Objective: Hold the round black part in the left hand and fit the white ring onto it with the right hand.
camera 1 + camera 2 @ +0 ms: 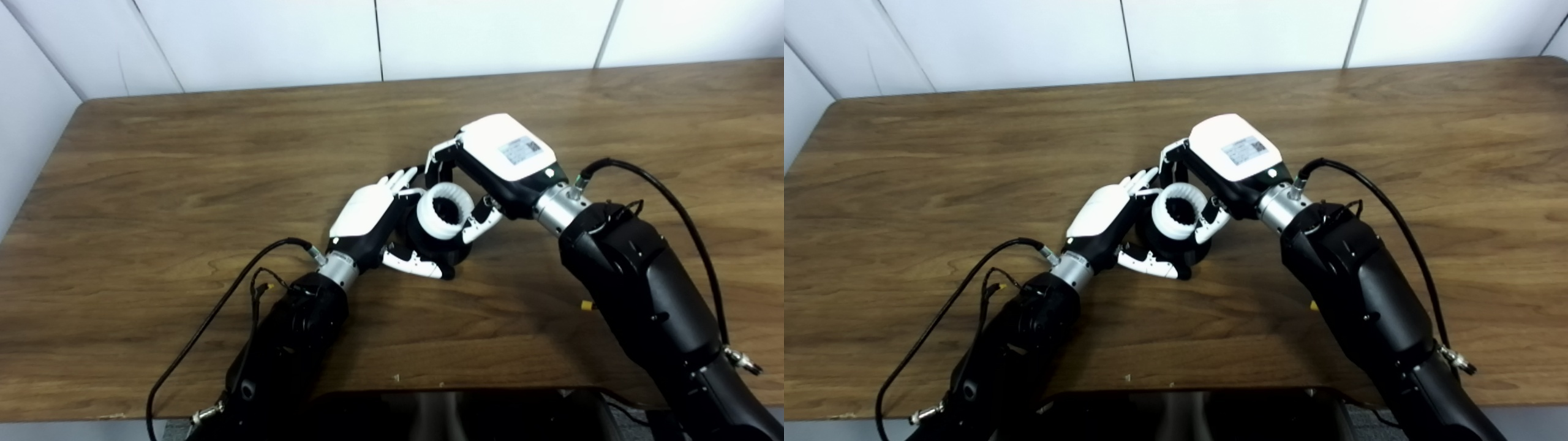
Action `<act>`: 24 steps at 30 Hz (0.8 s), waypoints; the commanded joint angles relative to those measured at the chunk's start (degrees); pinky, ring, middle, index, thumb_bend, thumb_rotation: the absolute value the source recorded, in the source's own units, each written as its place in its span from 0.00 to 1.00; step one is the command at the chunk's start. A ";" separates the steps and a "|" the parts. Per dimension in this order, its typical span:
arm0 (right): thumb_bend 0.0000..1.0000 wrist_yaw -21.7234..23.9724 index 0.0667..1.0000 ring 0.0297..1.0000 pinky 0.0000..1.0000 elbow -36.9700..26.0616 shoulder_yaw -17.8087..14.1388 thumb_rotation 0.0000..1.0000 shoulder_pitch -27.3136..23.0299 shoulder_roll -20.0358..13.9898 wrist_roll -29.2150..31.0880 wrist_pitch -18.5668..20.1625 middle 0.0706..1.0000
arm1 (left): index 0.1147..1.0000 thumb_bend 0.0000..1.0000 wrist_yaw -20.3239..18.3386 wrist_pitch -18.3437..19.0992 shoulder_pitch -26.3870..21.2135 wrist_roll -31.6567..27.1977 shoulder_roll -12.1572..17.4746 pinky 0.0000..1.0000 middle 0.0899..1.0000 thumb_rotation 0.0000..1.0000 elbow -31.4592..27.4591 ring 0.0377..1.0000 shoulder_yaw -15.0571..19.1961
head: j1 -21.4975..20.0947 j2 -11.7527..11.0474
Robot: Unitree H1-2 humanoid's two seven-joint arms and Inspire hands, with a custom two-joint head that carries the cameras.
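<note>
Mid-table (pixel 184 153): left hand (pixel 367 217) grips black part (pixel 429 242), mostly hidden; right hand (pixel 499 159) fingers clasp white ring (pixel 445 211).

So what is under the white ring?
The round black plastic part sits directly under the white ribbed ring. The seam between them is hidden by robot hand fingers.

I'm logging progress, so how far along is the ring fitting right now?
Done: the left hand grips the round black part just above the brown wooden table. In hand: the right hand holds the ribbed white plastic ring at the top of that part, fingers around it. Left: whether the ring is fully seated cannot be told; it probably still needs pressing home, and the right hand has not let go.
</note>
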 commanded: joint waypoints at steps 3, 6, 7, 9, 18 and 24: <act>0.52 0.48 0.49 0.62 0.79 0.58 0.52 0.01 -3.10 0.24 -1.18 -0.54 0.42 | 0.60 1.00 -0.86 0.37 -0.43 2.36 0.40 1.00 1.00 0.35 0.57 1.00 -0.91 | 0.23 0.23; 0.53 1.40 0.49 0.62 0.79 -0.16 0.92 0.01 -3.67 0.31 -1.36 -0.62 0.43 | 0.61 0.99 -1.18 0.73 -0.46 2.32 0.41 1.00 1.00 0.35 0.46 1.00 -0.95 | 0.09 0.23; 0.53 1.78 0.49 0.62 0.78 -0.50 1.08 0.01 -3.86 0.35 -1.49 -0.60 0.43 | 0.61 0.99 -1.23 0.75 -0.48 2.30 0.43 1.00 1.00 0.34 0.48 1.00 -0.96 | 0.09 0.23; 0.53 2.28 0.48 0.62 0.78 -1.03 1.40 0.01 -4.18 0.40 -1.67 -0.75 0.43 | 0.61 0.99 -1.16 0.67 -0.51 2.25 0.42 1.00 1.00 0.34 0.56 1.00 -0.97 | 0.09 0.23; 0.53 3.48 0.48 0.62 0.75 -2.18 2.77 0.01 -5.04 0.11 -2.62 -2.39 0.43 | 0.61 1.00 -1.09 0.81 -0.58 2.59 0.41 1.00 1.00 0.33 0.64 1.00 -1.12 | 0.11 0.44; 0.53 4.59 0.48 0.63 0.79 -2.60 3.33 0.01 -5.22 -0.14 -2.56 -2.95 0.43 | 0.60 1.00 -1.27 0.93 -0.62 2.55 0.42 1.00 1.00 0.33 0.42 1.00 -1.11 | -0.02 0.53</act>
